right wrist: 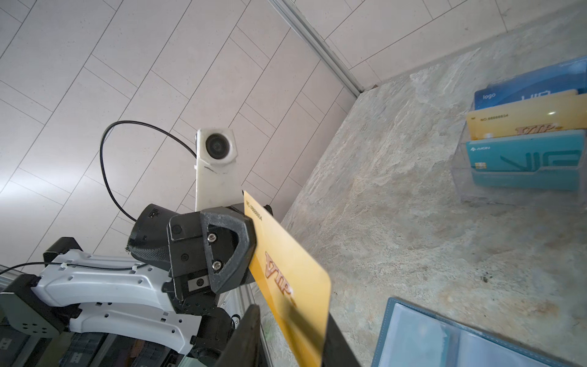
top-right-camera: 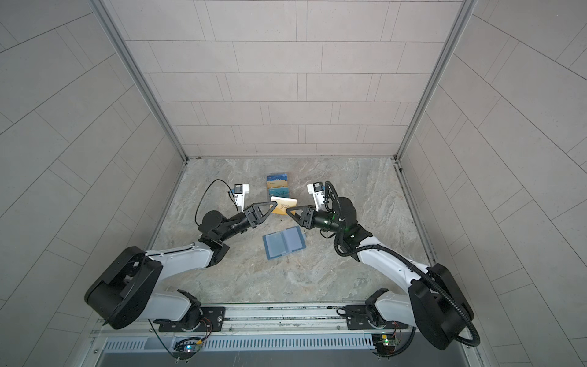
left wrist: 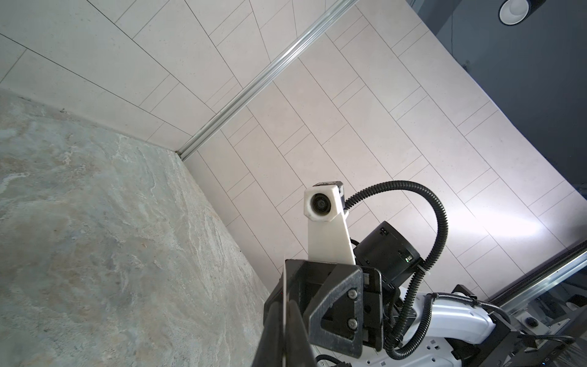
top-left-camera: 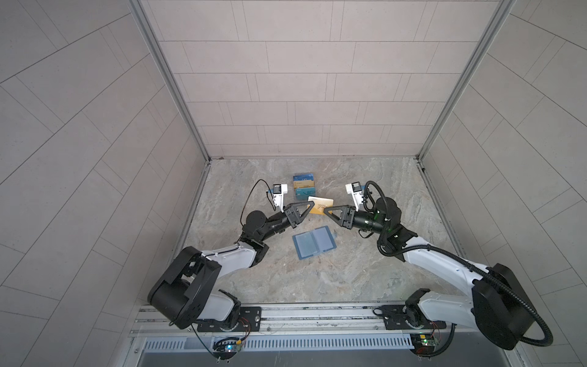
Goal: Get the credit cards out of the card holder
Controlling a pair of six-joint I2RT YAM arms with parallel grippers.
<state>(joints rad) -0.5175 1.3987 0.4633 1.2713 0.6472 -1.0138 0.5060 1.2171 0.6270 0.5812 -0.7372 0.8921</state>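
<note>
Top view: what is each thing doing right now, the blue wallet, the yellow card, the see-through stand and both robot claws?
Teal-blue folding card holder: open, lying flat, inside up.
Gold-yellow plastic credit card: out of it, held in the air.
Clear tiered card stand: upright, three cards in it.
Left gripper: shut on the gold card's end.
Right gripper: jaws astride the card's other end, not clamped.
</note>
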